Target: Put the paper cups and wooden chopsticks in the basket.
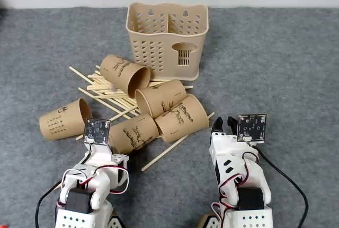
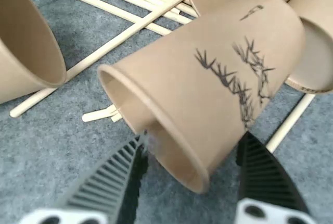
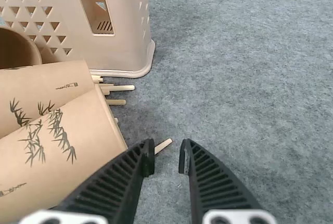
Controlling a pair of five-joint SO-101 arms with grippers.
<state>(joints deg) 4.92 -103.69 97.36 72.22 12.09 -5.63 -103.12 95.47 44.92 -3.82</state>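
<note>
Your left gripper (image 2: 195, 136) stands spread around a tipped cup's (image 2: 208, 78) rim, placed to clamp it. Your right gripper (image 3: 166, 146), fingers slightly apart, holds nothing. Other cups (image 1: 159, 98) and chopsticks (image 1: 98, 87) lie mid-desk, before the basket (image 1: 159, 53) by the far edge.

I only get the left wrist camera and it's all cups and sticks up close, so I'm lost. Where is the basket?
Observer: The basket stands upright at the far side of the grey mat, just behind the cups.
Kid: How many cups are there in all?
Observer: Five, all lying on their sides.
Kid: Where's the other hand?
Observer: The right hand is low beside the cups, open a little, with the tip of a stick just ahead of it.
</note>
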